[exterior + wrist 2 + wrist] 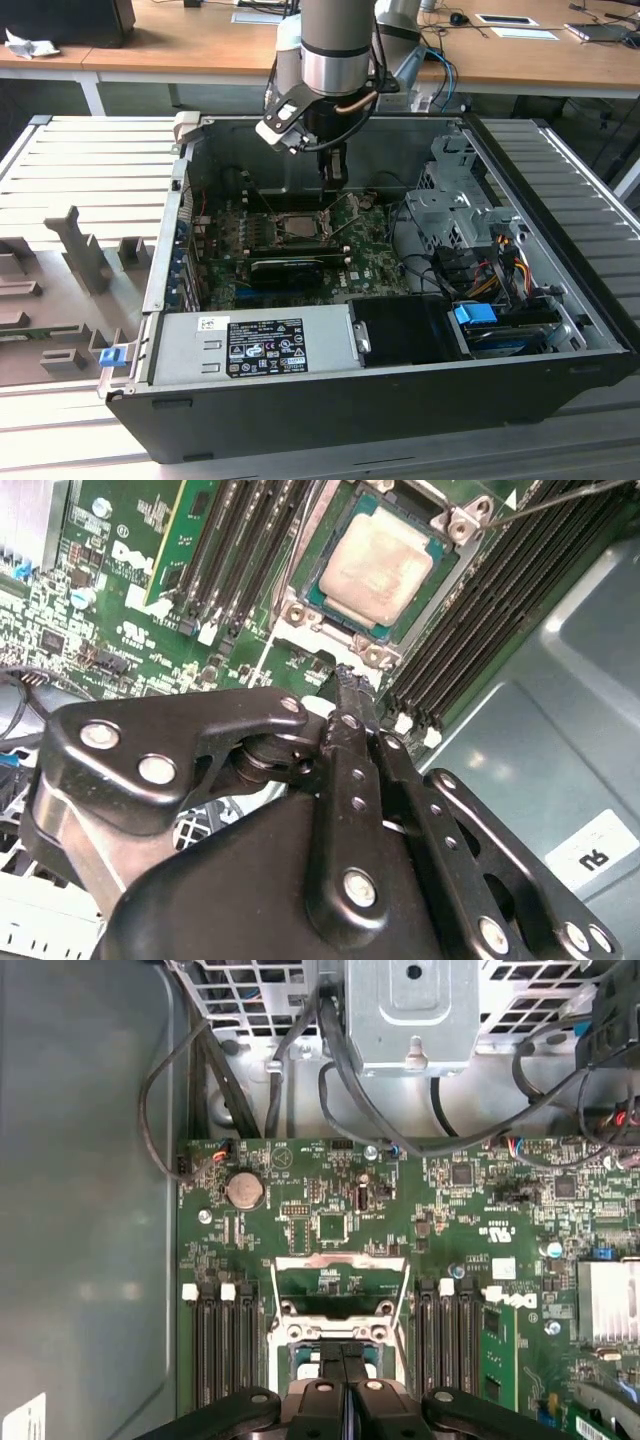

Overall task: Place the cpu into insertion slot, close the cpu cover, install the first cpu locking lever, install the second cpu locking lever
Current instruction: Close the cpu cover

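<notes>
The cpu (385, 565) lies flat in the insertion slot (300, 612) on the green board, silver top up; in the exterior view the cpu (300, 226) sits mid-board. The cpu cover (340, 1259), a silver frame with a cut-out, is swung up and open beyond the slot. A thin locking lever (570, 495) sticks out past one socket corner. My gripper (335, 180) hangs just above the socket's edge on the exterior view's right. Its fingers are shut together on nothing in both wrist views, gripper (348, 677) and gripper (345, 1375).
Black memory slots (225, 1350) flank the socket on both sides. A long black card (290, 268) lies in front of it, then the power supply (255, 345). A metal drive cage (450, 200) and cables (340, 1070) crowd the exterior view's right. The case walls close in all round.
</notes>
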`<state>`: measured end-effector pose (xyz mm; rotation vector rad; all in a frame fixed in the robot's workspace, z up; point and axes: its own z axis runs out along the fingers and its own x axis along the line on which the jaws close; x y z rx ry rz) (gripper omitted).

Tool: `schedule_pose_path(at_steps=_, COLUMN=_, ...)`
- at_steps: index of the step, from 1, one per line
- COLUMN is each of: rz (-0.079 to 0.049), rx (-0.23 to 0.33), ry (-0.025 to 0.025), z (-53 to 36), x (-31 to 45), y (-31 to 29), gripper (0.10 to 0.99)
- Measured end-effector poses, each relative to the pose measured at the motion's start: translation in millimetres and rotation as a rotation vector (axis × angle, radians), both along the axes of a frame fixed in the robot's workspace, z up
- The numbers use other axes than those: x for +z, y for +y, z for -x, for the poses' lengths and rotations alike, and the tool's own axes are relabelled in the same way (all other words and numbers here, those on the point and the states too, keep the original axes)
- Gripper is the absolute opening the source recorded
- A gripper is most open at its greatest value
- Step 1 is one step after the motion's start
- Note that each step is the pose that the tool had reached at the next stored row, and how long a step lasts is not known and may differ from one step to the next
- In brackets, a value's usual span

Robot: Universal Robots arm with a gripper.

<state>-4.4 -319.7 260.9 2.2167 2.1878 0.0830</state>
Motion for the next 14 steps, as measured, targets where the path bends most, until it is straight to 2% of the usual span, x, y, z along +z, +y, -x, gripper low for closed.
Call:
schedule_pose_path(at_steps=4, rz=0.000, rx=0.000, ry=0.0000, z=-4.4, x=0.0, y=0.0, gripper=0.106)
schedule_pose_path(at_steps=11, rz=0.000, rx=0.000, ry=0.0003, z=-20.8, x=0.0, y=0.0, gripper=0.106)
schedule_pose_path(at_steps=14, rz=0.000, rx=0.000, ry=0.0007, z=-31.7, x=0.0, y=0.0, gripper=0.106)
